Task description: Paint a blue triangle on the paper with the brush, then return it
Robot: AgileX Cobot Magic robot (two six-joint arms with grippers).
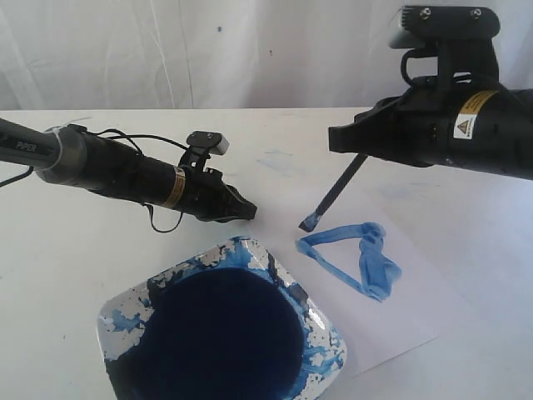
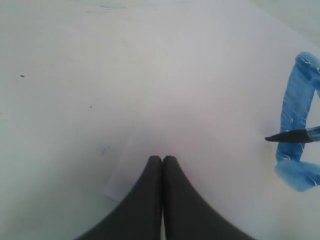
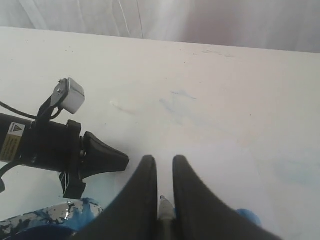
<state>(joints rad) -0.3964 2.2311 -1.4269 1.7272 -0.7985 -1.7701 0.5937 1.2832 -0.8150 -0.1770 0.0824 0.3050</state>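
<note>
The right gripper point(image 3: 164, 161) clamped the brush point(image 1: 337, 190) tip-down at the blue triangle point(image 1: 354, 254), while the left gripper point(image 2: 162, 158), jaws together, hovered near the paper point(image 2: 210, 100).

A paint-filled square dish point(image 1: 121, 317) sat at six o'clock on the white surface point(image 1: 58, 275); a curtain point(image 1: 166, 50) hung at twelve.

Reaches in low from the left with left tool point(image 1: 246, 210) aimed at centre, jaws pressed together. Reaches in higher from the right with right tool point(image 1: 338, 139) tilted downward, jaws narrowly parted, clamped on brush point(image 1: 335, 192).
</note>
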